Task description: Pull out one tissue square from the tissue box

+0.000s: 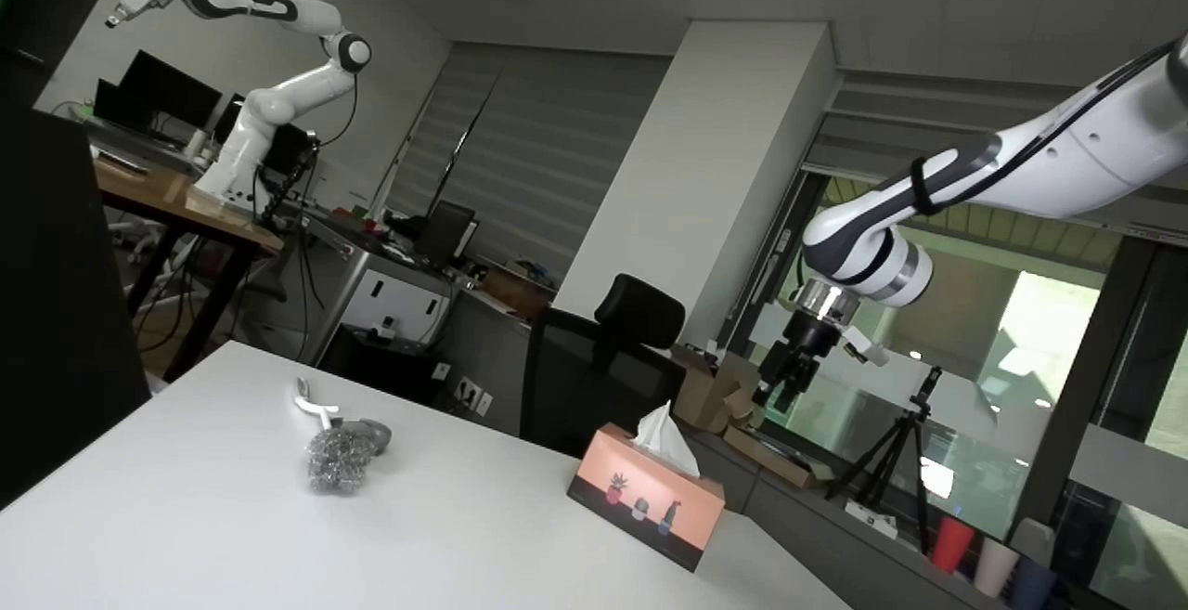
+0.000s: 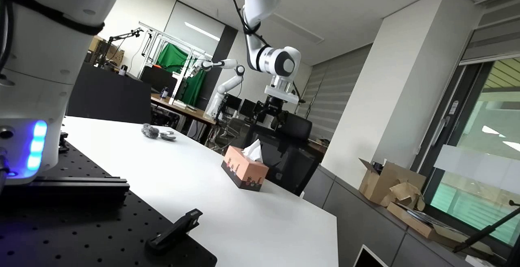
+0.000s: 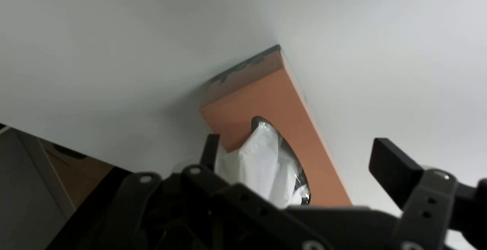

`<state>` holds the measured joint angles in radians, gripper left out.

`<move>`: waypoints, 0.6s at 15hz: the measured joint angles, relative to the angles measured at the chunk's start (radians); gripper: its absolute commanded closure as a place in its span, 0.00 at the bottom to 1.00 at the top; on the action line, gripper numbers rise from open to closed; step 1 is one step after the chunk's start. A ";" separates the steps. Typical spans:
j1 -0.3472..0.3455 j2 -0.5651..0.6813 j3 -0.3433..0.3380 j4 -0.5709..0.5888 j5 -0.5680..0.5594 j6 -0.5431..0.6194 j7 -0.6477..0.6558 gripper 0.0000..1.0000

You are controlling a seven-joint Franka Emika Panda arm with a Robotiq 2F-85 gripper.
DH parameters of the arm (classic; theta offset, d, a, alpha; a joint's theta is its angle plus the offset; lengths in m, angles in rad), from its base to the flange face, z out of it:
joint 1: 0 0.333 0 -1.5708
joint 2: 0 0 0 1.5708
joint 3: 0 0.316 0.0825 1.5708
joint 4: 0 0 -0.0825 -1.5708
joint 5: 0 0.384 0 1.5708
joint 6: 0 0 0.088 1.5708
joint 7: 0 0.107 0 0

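The tissue box is orange-pink with a dark base and drawn cactus pots. It stands on the white table in both exterior views (image 1: 640,522) (image 2: 243,167) and shows from above in the wrist view (image 3: 289,101). A white tissue sticks up from its top slot (image 1: 664,438) (image 2: 254,151) (image 3: 262,162). My gripper (image 1: 775,396) (image 2: 269,118) hangs in the air above the box, apart from the tissue. In the wrist view the gripper (image 3: 296,151) is open, its fingers wide apart with nothing held. The gripper body hides the lower part of the box and tissue there.
The white table (image 1: 464,545) (image 2: 195,181) also bears a ball of steel wool (image 1: 336,461) (image 2: 149,131) beside a grey and white tool (image 1: 320,408). A black chair (image 1: 603,369) stands behind the table edge near the box. A black clamp (image 2: 174,232) sits on the perforated base plate.
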<state>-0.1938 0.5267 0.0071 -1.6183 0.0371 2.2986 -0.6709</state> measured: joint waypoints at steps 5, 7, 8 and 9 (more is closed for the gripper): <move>-0.055 0.195 0.072 0.253 0.050 -0.057 -0.192 0.00; -0.056 0.268 0.090 0.352 0.050 -0.094 -0.258 0.00; -0.055 0.302 0.099 0.398 0.050 -0.114 -0.289 0.00; -0.053 0.333 0.107 0.442 0.050 -0.134 -0.317 0.00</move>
<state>-0.2471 0.8597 0.1144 -1.1768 0.0869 2.1645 -0.9875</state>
